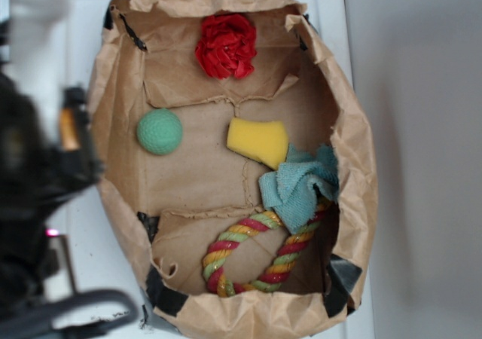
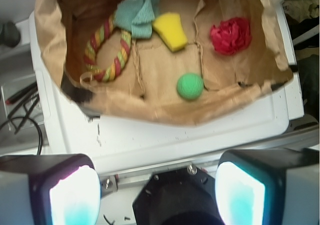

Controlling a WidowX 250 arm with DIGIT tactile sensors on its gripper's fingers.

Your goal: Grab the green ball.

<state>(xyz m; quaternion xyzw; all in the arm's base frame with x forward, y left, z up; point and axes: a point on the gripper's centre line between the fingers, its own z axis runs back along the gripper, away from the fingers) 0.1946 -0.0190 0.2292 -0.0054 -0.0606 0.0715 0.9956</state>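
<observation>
The green ball (image 1: 160,131) (image 2: 190,86) is a small mint-green sphere lying on the floor of an open brown paper bag (image 1: 120,75) (image 2: 150,110), near the bag's left wall in the exterior view. My gripper (image 2: 157,192) hovers outside the bag, above the white surface and well short of the ball. Its two pads (image 2: 75,195) stand far apart with nothing between them. In the exterior view the arm (image 1: 38,188) is a dark blur at the left edge, and the jaws cannot be made out there.
Inside the bag lie a yellow sponge (image 1: 258,140) (image 2: 170,31), a red crumpled ball (image 1: 226,45) (image 2: 231,35), a teal cloth (image 1: 300,184) (image 2: 140,12) and a striped rope ring (image 1: 256,256) (image 2: 107,47). The bag's walls stand up all round. Black cables (image 2: 20,115) lie at left.
</observation>
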